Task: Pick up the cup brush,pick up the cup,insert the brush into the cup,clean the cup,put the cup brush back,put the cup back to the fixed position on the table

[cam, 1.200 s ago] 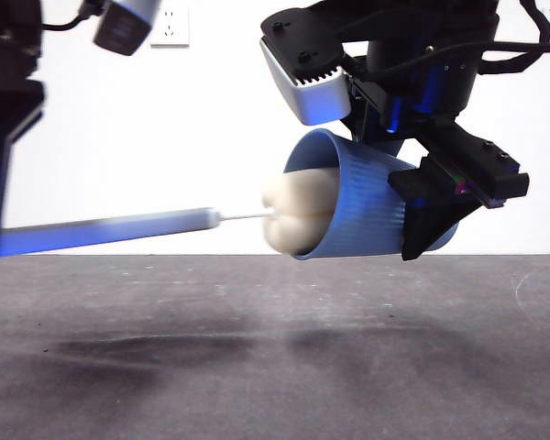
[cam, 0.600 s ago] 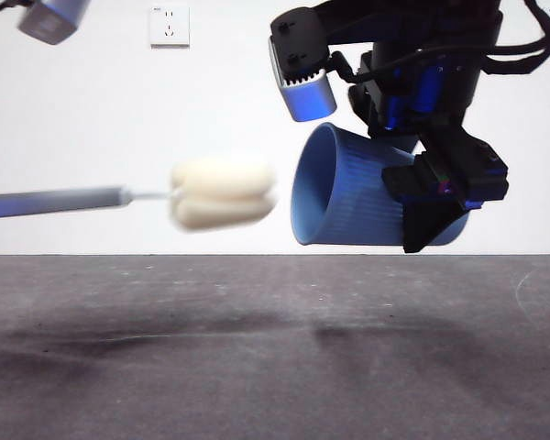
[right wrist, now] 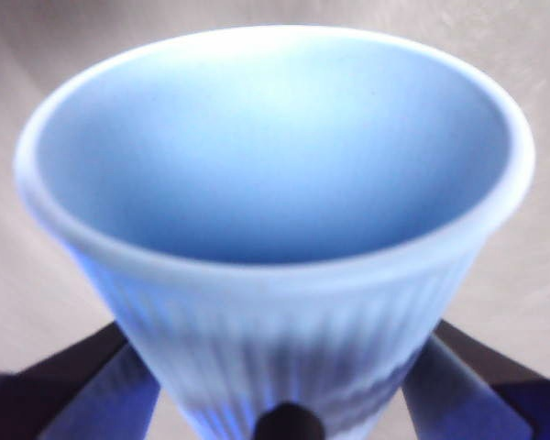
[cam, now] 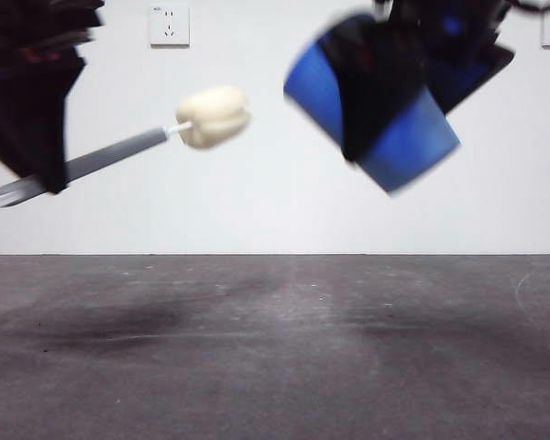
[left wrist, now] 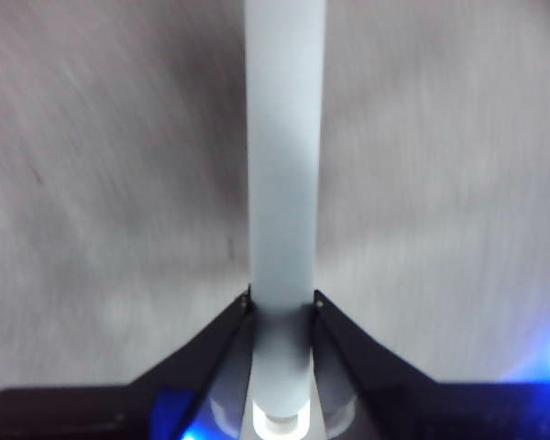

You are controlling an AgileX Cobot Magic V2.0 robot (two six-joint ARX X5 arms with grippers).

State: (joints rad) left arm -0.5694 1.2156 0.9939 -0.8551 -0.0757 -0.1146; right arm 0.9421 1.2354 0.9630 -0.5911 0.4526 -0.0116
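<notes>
Desk [cam: 275, 348]: dark grey, matte, scuffed, with faint pale marks. Nothing of the task rests on it; both task items are held aloft over it.

Right tool [right wrist: 277, 403]: clamped on the cup, one black jaw on each side of the ribbed wall near the base. In the front view it shows as a blurred dark mass high on the right [cam: 385, 82].

Left tool [left wrist: 282, 307]: clamped on the grey handle of the cup brush, jaws pressed to either side of the shaft near its end. In the front view it is the dark bulk at the upper left [cam: 32, 92].

Cup [cam: 371, 101]: blue, ribbed, smooth rim, tilted with its mouth towards the upper left, well above the desk. The right wrist view shows the inside [right wrist: 275, 147] with no brush in it.

Cup brush [cam: 119, 151]: handle slanting up and to the right from the left tool, cream sponge head [cam: 214, 116] uppermost. The head is clear of the cup, apart from the rim with open wall showing between them, and about level with the cup's mouth.

Progress, as judged: both items are picked up. The head is outside the cup, and this is after cleaning; the earlier views show it inside the cup, then drawn out. Certainly left: brush down, cup returned to its fixed place.
</notes>
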